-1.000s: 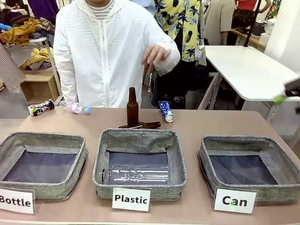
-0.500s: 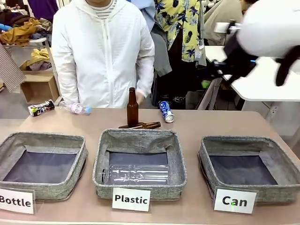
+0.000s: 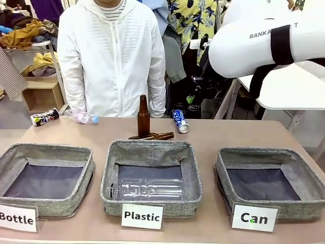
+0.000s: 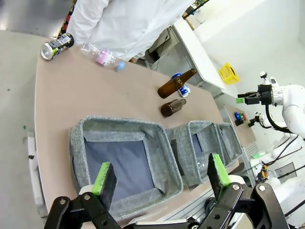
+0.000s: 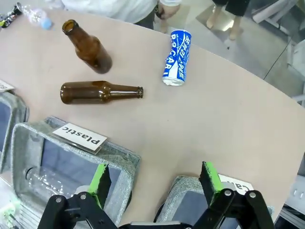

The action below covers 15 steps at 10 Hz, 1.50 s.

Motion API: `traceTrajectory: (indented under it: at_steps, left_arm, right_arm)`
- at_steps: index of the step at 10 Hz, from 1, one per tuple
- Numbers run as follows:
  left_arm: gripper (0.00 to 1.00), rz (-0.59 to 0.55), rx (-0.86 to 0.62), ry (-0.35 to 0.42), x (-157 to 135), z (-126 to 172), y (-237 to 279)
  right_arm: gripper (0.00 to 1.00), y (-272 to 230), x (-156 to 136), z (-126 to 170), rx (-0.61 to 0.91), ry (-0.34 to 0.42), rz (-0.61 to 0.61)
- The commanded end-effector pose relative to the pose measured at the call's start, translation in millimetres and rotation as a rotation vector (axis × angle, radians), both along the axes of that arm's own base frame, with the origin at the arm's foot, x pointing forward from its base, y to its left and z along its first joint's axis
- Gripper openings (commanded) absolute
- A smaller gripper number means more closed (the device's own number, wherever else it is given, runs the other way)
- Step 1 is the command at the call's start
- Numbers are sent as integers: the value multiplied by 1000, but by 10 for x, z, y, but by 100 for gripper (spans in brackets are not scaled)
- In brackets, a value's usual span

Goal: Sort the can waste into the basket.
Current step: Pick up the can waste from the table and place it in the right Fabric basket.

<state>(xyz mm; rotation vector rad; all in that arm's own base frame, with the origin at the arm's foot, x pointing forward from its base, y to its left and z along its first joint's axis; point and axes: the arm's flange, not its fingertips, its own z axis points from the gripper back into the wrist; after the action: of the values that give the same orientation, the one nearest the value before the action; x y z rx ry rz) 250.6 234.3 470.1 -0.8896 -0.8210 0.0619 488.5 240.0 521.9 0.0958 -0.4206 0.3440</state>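
The Can basket sits rightmost; a lying can is behind the middle basket, a second can far left

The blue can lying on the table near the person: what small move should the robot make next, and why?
Probably lower the open right gripper forward onto the blue metal can with white lettering: it lies on its side, untouched, ahead of the gripper, and the grey fabric basket marked Can holds nothing yet.

Upright brown bottle: centre of the front view, standing on the table.
Lying brown bottle: on its side, just beside the upright one's foot.
"Plastic" basket: lower centre, holding a clear plastic bottle.
"Bottle" basket: lower left.
Small clear bottle: upper left, lying down, pink label.
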Motion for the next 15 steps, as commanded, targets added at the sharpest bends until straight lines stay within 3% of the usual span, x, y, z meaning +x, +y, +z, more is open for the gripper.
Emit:
traceTrajectory:
  at_steps: [1, 3, 4, 6, 9, 10, 15]
  left_arm:
    - [100, -6, -4, -34, 13, 2, 2]
    - [100, -6, -4, -34, 13, 2, 2]
    - [100, -6, -4, -34, 13, 2, 2]
    - [100, -6, -4, -34, 13, 2, 2]
    - [100, -6, -4, -34, 13, 2, 2]
    - [100, -6, -4, -34, 13, 2, 2]
    - [100, -6, -4, -34, 13, 2, 2]
  right_arm:
    - [100, -84, 19, 66, 2, -23, -13]
    - [100, -28, 10, 13, 2, -3, -4]
    - [100, 18, 145, -23, 18, -38, -9]
    - [100, 118, 561, -216, 53, 10, 36]
    - [100, 221, 1226, -674, 53, 62, -43]
    - [100, 274, 1387, -837, 67, 78, -22]
    - [100, 433, 2152, -1674, 28, 158, -196]
